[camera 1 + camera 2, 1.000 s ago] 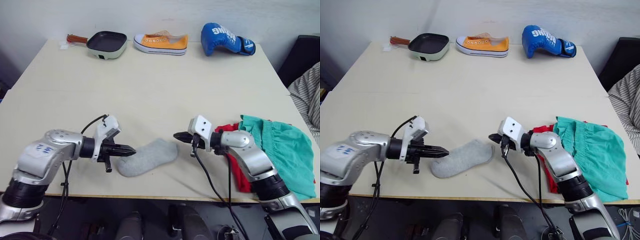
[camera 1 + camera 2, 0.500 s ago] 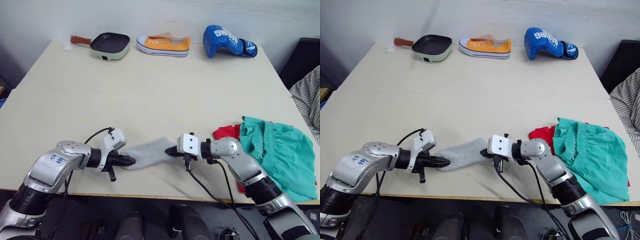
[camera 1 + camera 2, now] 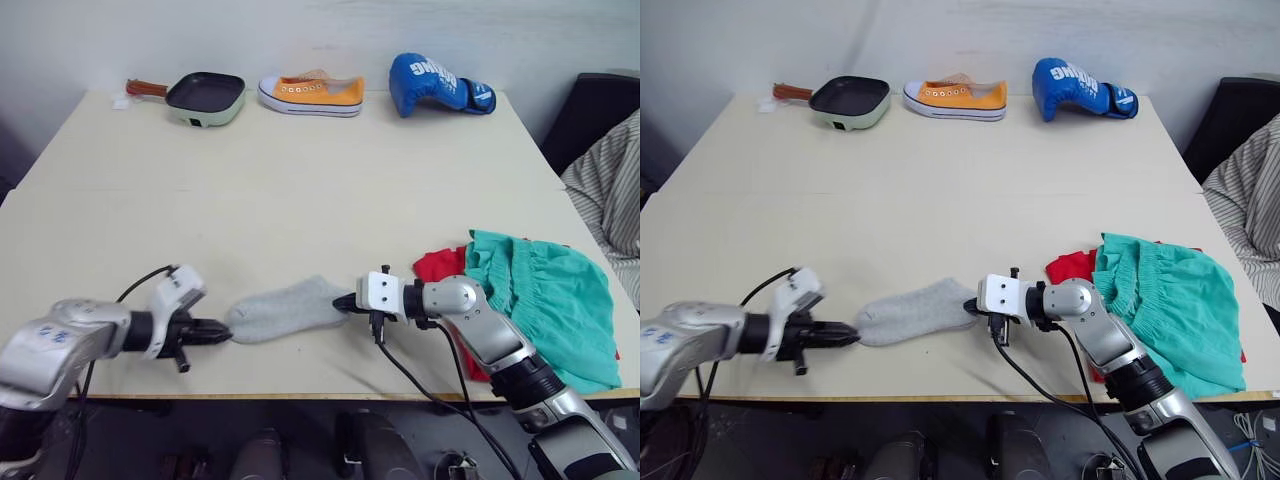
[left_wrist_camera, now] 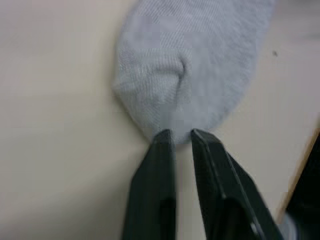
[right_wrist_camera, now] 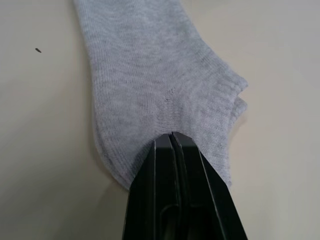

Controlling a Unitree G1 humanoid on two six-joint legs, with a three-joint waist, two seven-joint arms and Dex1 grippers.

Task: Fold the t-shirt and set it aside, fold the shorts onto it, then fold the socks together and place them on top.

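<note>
Two light grey socks (image 3: 285, 310) lie stacked flat near the table's front edge, between my grippers. My left gripper (image 3: 223, 335) is just off the very tip of the toe end (image 4: 190, 60), its fingers (image 4: 162, 145) nearly together. At the cuff end (image 5: 155, 75), where two layered cuffs show, my right gripper (image 3: 345, 300) is shut on the socks. The teal-green shorts (image 3: 540, 300) lie bunched at the front right, on top of the red t-shirt (image 3: 437, 265), of which a corner and an edge stick out.
Along the far edge of the table (image 3: 300, 190) stand a small dark pan (image 3: 205, 95), an orange sneaker (image 3: 312, 92) and a blue boxing glove (image 3: 435, 82). A striped cloth (image 3: 610, 180) and a dark chair (image 3: 590, 100) sit off the table's right side.
Two seconds ago both grippers stood just off the socks' ends; they have since closed on them. My left arm has drawn back leftward, away from the socks' toe end. The camera has also shifted.
</note>
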